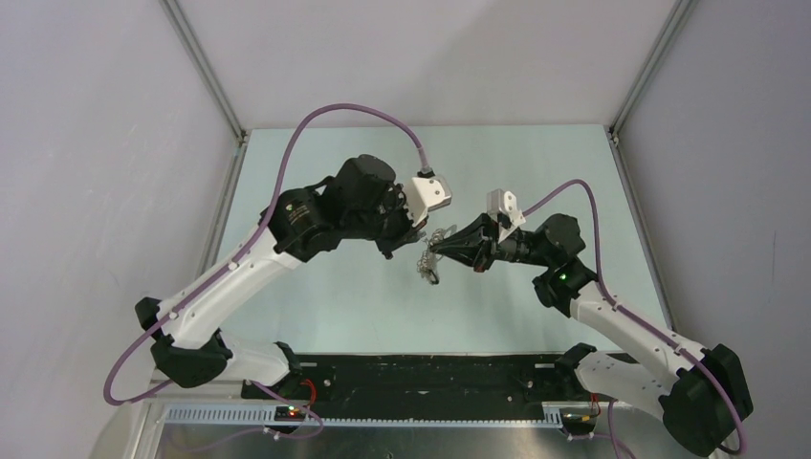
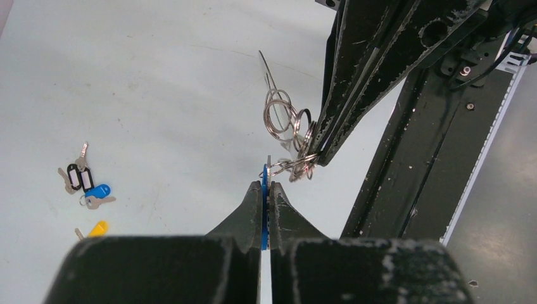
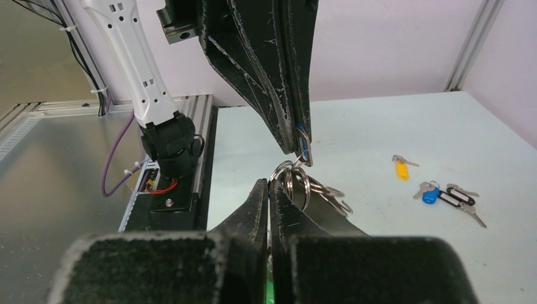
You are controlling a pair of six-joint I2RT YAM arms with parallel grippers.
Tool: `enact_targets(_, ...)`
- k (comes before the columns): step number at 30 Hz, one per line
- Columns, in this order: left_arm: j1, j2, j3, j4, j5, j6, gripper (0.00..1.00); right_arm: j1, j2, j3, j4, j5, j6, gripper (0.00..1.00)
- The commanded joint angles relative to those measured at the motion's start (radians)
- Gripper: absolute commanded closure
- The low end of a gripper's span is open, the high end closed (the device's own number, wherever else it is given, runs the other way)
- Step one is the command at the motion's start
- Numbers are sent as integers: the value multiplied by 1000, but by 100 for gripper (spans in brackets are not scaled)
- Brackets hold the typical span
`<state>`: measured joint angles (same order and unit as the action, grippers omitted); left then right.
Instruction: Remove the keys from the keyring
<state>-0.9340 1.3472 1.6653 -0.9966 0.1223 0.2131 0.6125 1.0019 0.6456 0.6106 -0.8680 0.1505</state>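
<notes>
Both grippers meet above the middle of the table. My left gripper (image 2: 268,185) is shut on the blue head of a key (image 2: 264,209); it also shows in the right wrist view. That key hangs on the keyring (image 2: 296,130), a bunch of silver rings with a thin pale wire loop (image 2: 267,73) above. My right gripper (image 3: 269,182) is shut on the keyring (image 3: 307,188) from the other side, its tip at the rings (image 1: 442,247). Something green shows deep between its jaws. Loose keys lie on the table: a blue one (image 3: 430,194) and a yellow one (image 3: 401,170).
Black tagged keys (image 2: 80,177) lie beside the loose blue key (image 2: 97,190) and yellow key (image 2: 98,228). A black rail (image 1: 421,378) runs along the near edge between the arm bases. Grey walls and metal posts (image 1: 206,67) enclose the table.
</notes>
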Motion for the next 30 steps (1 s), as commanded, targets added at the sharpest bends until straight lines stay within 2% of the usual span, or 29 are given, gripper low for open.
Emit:
enact_targets(1, 2, -48, 42, 73, -32, 42, 100, 13, -14, 32, 20, -79, 3, 100)
enact_targets(6, 2, -40, 22, 79, 24, 43, 100, 22, -63, 33, 59, -86, -73, 100)
enact_targets(11, 2, -40, 13, 80, 59, 36, 100, 20, -75, 64, 11, -78, -118, 100)
enact_targets(21, 3, -34, 16, 79, 87, 47, 100, 36, -42, 91, 40, -118, -56, 100)
enact_targets(30, 2, -70, 20, 104, 16, 104, 100, 38, 2, 106, 29, -152, 60, 100)
